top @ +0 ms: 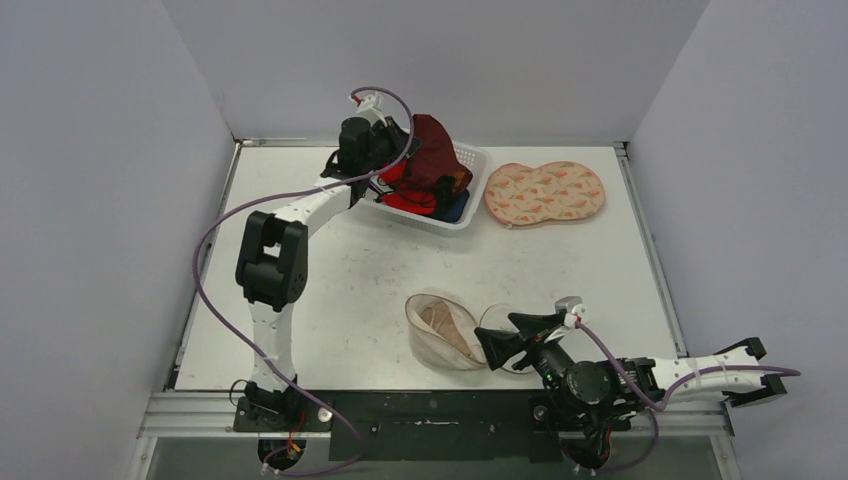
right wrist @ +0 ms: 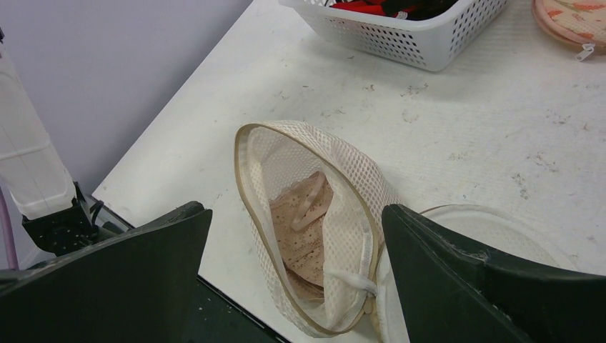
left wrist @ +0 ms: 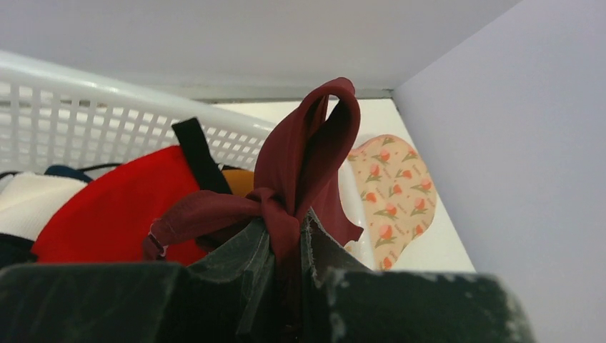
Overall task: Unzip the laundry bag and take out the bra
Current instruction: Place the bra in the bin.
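Observation:
My left gripper (top: 400,162) (left wrist: 304,236) is shut on a dark red bra (top: 432,150) (left wrist: 314,150), which it holds bunched above the white basket (top: 470,215) (left wrist: 86,114). Near the table's front edge lies a white mesh laundry bag (top: 440,330) (right wrist: 343,193), unzipped and gaping. A beige lace bra (right wrist: 304,229) shows inside it. My right gripper (top: 500,340) (right wrist: 294,211) stands open well above the bag's right end, holding nothing.
The basket holds red, white and dark clothes (left wrist: 107,207). A floral zipped pouch (top: 545,193) (left wrist: 393,193) lies at the back right beside the basket. The bag's round mesh flap (right wrist: 500,229) lies flat to the right of the opening.

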